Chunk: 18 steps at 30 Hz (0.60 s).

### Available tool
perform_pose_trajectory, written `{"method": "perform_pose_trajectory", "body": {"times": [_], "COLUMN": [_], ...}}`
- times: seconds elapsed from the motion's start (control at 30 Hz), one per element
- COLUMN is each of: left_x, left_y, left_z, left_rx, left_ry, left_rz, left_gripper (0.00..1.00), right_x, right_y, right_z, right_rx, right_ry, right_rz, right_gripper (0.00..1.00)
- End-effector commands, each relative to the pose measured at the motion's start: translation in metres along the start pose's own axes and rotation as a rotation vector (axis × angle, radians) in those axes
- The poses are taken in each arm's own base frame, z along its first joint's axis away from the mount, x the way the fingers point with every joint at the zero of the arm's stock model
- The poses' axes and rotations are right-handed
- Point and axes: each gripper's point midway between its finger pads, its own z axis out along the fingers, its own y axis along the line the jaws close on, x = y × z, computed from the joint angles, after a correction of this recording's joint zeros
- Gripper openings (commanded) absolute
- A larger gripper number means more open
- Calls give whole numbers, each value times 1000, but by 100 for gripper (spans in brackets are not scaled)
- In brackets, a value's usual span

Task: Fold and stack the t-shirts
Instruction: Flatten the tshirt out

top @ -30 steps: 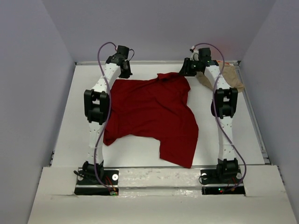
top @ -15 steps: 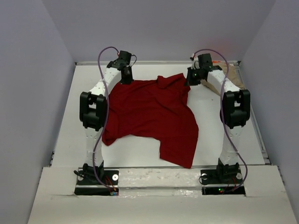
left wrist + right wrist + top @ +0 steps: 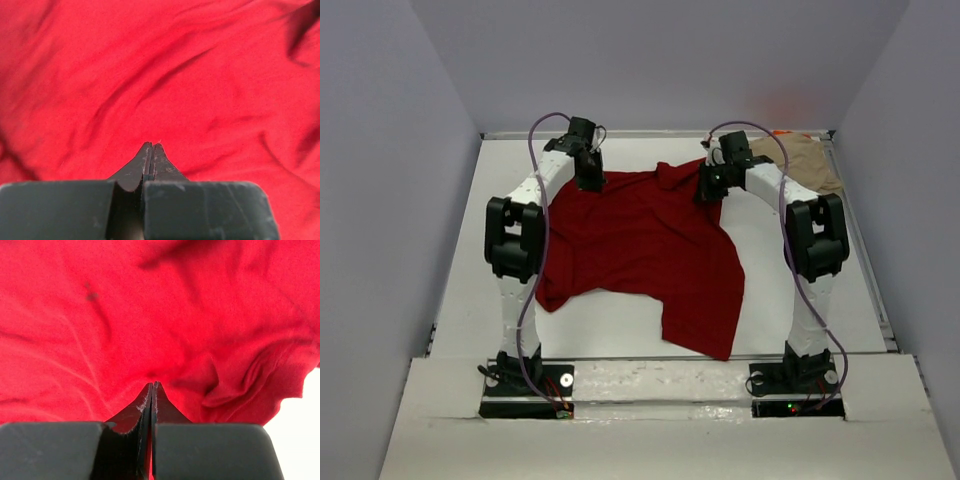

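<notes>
Large plain dark red cloth t-shirt (image 3: 640,250) lies spread and rumpled on the white table (image 3: 460,290). We judge it light, limp, prone to drape, and best taken at its far corners. Right gripper (image 3: 152,385) is pressed together, empty above the cloth; left gripper (image 3: 151,146) is pressed together at the cloth, but we cannot tell if it has caught any.

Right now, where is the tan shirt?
Top view: the tan shirt lies at the far right corner, right of the right gripper and the red shirt.
</notes>
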Motion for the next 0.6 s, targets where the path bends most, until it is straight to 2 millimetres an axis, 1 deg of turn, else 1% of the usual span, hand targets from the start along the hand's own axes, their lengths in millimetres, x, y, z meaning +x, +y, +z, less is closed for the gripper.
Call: {"method": "perform_pose_trajectory", "body": {"times": [0.0,0.03,0.07,0.1,0.13,0.17,0.2,0.3,0.33,0.37,0.4,0.47,0.5,0.53,0.57], "left_x": [-24,-22,-21,-20,-25,-21,-21,-17,-15,-12,-11,-10,-11,-11,-10], "left_y": [-17,-21,-19,-17,-14,-10,-8,-1,0,1,1,5,6,7,8], "left_z": [-2,2,5,9,16,19,22,32,34,34,35,35,35,33,32], "left_rx": [202,247,249,245,229,210,192,162,158,157,157,139,131,127,122], "left_ry": [-22,1,14,27,28,50,52,61,67,80,82,81,77,74,77], "left_rz": [-41,-52,-62,-62,-57,-57,-54,-50,-49,-50,-47,-43,-43,-42,-40], "left_gripper": [0,0,0,0,0,0,0,0,0,0,0,0,0,0,0], "right_x": [-50,-51,-54,-56,-57,-57,-61,-75,-76,-78,-78,-85,-86,-88,-89], "right_y": [24,25,24,18,16,10,13,-1,0,-6,-4,-16,-15,-22,-20], "right_z": [-5,0,8,10,14,18,16,11,11,9,8,3,3,2,1], "right_rx": [-138,-153,-165,-158,-157,-164,-175,-167,-166,-165,-177,-177,-177,-171,-179], "right_ry": [-123,-118,-109,-102,-95,-88,-96,-124,-123,-126,-125,-140,-144,-148,-149], "right_rz": [-104,-110,-112,-102,-101,-85,-87,-72,-69,-61,-64,-43,-45,-37,-41], "right_gripper": [0,0,0,0,0,0,0,0,0,0,0,0,0,0,0]}}
